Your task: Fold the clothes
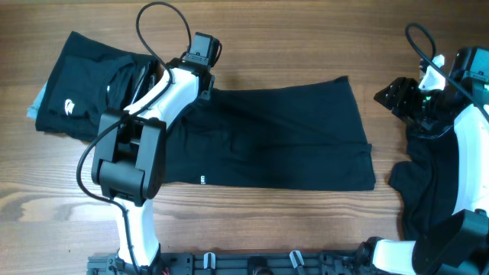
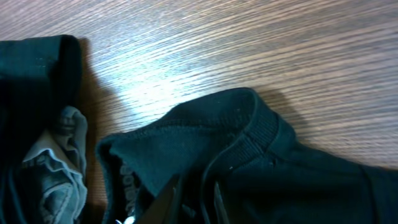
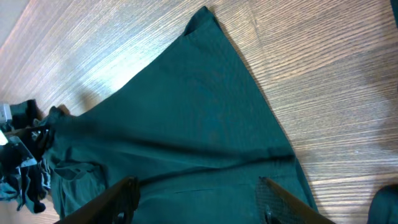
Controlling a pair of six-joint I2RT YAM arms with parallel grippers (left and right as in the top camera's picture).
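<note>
A black shirt (image 1: 283, 137) lies spread flat mid-table; the right wrist view (image 3: 205, 124) shows it too. My left gripper (image 1: 200, 82) is at its top left edge. In the left wrist view its fingers (image 2: 198, 202) are close together on the fabric just below the ribbed collar (image 2: 255, 134). A folded black garment with a white logo (image 1: 76, 99) lies at the far left, and its edge shows in the left wrist view (image 2: 37, 74). Another black garment (image 1: 424, 191) lies crumpled at the right. My right gripper (image 1: 397, 95) (image 3: 199, 202) is open, empty, and raised beyond the spread shirt's right end.
Bare wooden table (image 1: 290, 38) runs along the far side and between the garments. A pale grey-blue cloth (image 2: 59, 162) shows inside the folded garment on the left. The arm bases stand at the front edge (image 1: 252, 263).
</note>
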